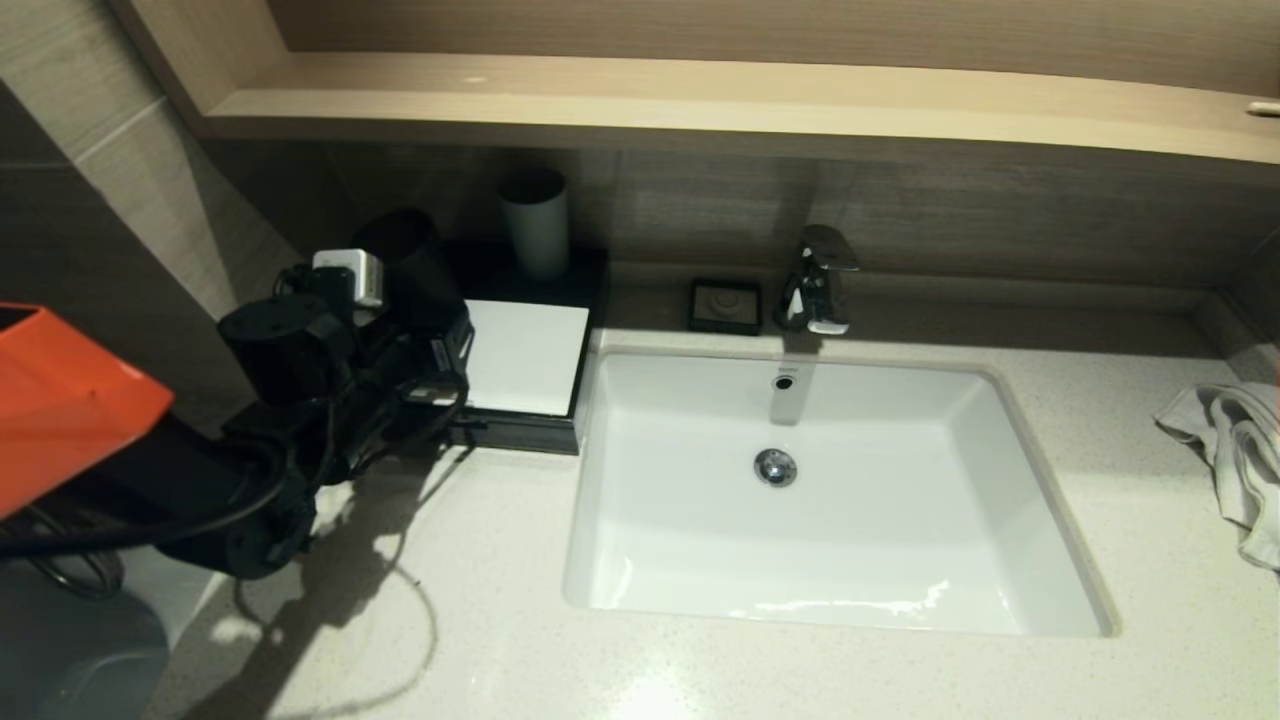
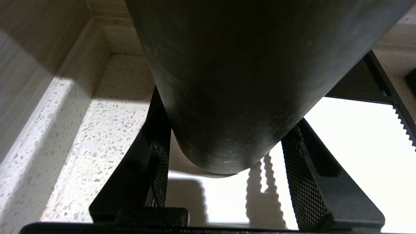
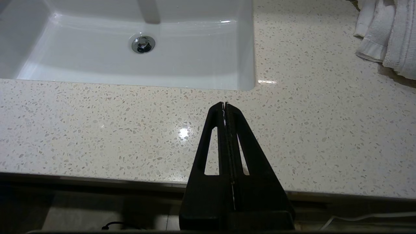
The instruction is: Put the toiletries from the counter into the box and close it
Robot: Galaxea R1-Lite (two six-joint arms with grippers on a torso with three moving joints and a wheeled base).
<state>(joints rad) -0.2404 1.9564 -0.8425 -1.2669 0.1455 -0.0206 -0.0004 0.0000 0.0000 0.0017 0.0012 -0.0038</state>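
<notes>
My left gripper [image 2: 224, 182] is clamped on the dark cup [image 2: 227, 84], held just above the box [image 1: 525, 355] at the back-left of the counter [image 1: 500, 600]. I'd lower it upright and release only once it rests flat. Right gripper [image 3: 225, 105] hangs pressed together, empty, over the counter's front edge; I see no sachets.

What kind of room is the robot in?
Most likely a bathroom, perhaps in a hotel. There is a white sink set into a speckled counter, a shiny faucet behind it, and a crumpled white towel at the side.
</notes>
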